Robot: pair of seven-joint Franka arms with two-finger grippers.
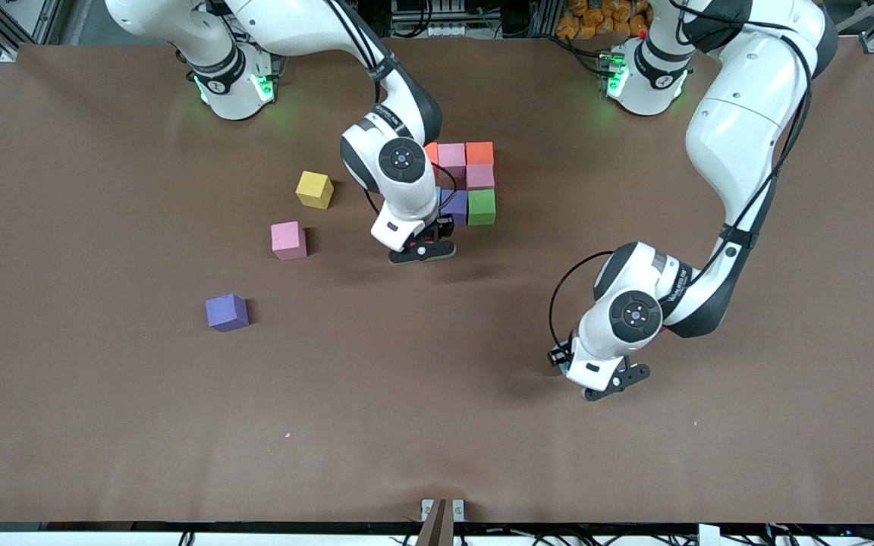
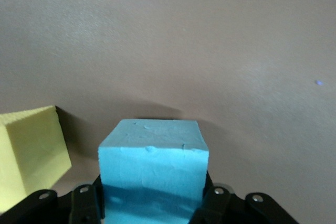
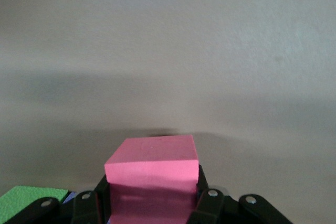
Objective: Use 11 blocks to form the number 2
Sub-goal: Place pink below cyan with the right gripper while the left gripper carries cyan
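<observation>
Your right claw (image 3: 152, 203), at frame centre beside the partly built number 2 (image 1: 467, 182), grips a pink block (image 3: 152, 169) while your left claw (image 2: 152, 203) holds a light blue block (image 2: 153, 169) at lower right over the desk (image 1: 103, 417); they seem light, soft foam, so pinch flat opposite faces gently.
</observation>
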